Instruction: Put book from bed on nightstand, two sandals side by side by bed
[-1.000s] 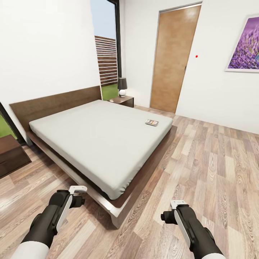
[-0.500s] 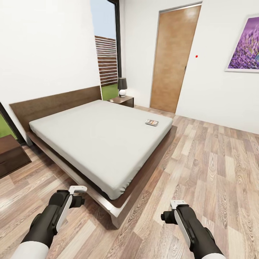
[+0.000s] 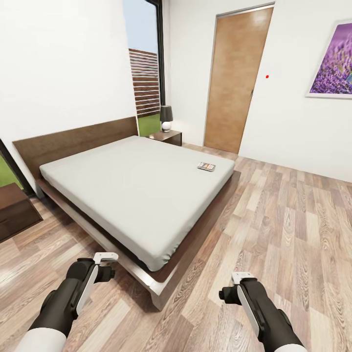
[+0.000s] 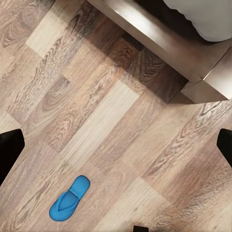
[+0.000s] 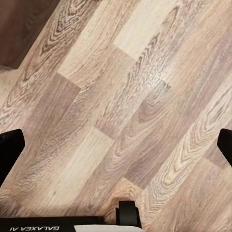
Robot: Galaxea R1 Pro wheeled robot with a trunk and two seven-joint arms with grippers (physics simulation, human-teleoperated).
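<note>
The bed [image 3: 132, 188], with a grey mattress on a dark wooden frame, takes up the middle of the head view. The book [image 3: 206, 166] lies flat on the mattress near its far right corner. One nightstand [image 3: 167, 136] stands beyond the bed with a lamp on it; the other nightstand [image 3: 14, 210] is at the left edge. Both arms hang low over the floor before the bed's near corner. My left gripper [image 4: 116, 150] is open above the planks, with one blue sandal [image 4: 70, 198] on the floor below it. My right gripper [image 5: 116, 150] is open over bare floor. The second sandal is out of view.
A closed wooden door [image 3: 237, 78] stands in the far wall, with a purple picture [image 3: 335, 61] to its right. A tall window [image 3: 144, 73] shows the slatted fence. The bed frame's near corner [image 4: 208, 72] juts out close to my left gripper. Wood-plank floor [image 3: 293, 220] stretches right of the bed.
</note>
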